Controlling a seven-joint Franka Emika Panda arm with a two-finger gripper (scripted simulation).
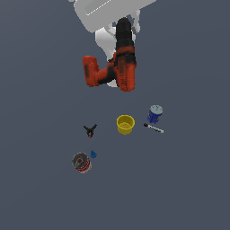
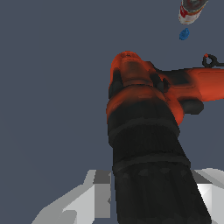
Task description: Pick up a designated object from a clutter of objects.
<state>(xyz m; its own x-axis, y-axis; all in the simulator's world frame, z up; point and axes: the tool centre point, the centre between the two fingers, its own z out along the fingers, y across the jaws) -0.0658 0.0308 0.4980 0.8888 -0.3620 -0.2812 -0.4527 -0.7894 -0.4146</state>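
- The red-orange and black cordless power drill (image 1: 117, 67) hangs chuck-up under the white tool (image 1: 122, 24), apparently clear of the grey table (image 1: 193, 188). The tool seems clamped on the chuck end, though its fingers are mostly hidden.
- The boxy battery base juts toward the exterior view's left, so the weight sits off-centre; the drill could pivot or slide out.
- A fall would probably land short of the small yellow bowl (image 1: 126, 124) and tiny black clamp (image 1: 90, 130), though a bounce could scatter them.
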